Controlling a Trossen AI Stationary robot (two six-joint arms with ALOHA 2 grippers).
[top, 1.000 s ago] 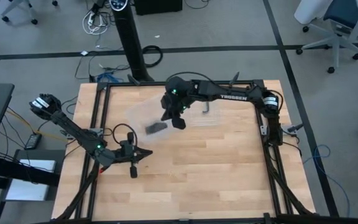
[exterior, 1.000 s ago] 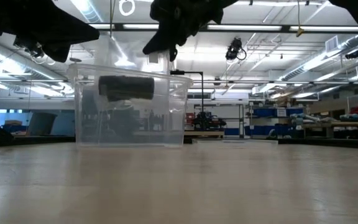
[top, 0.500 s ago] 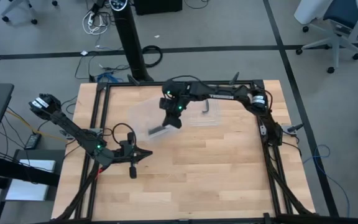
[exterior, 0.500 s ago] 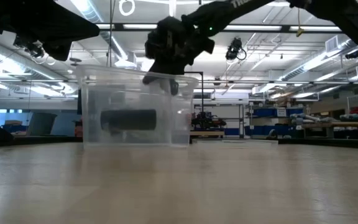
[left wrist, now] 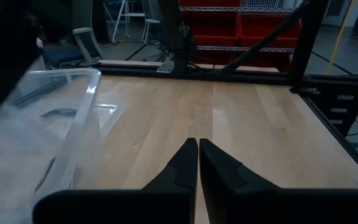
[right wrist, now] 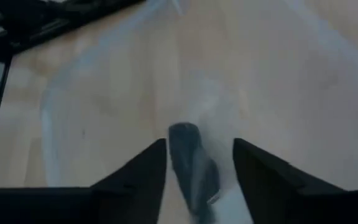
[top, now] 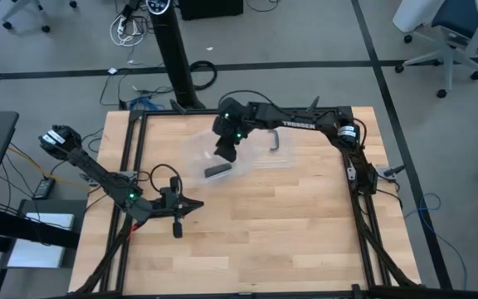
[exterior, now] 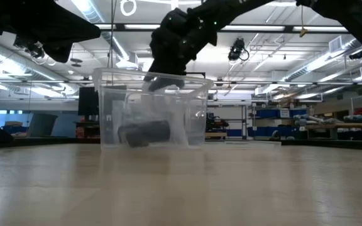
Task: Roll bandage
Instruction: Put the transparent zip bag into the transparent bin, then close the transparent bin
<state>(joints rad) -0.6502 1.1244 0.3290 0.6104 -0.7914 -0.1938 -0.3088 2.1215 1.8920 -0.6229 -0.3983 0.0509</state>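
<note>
Bandage [exterior: 144, 133]: rolled, black, now lying loose on the floor of the clear box [exterior: 193, 113] near the tabletop's far edge, having dropped from mid-height a second ago. Right gripper [top: 226, 149]: above the box, fingers parted and released (nothing held); rolling looks finished, roll stowed. Left gripper [top: 191, 205]: clenched, empty, parked near the left edge.
</note>
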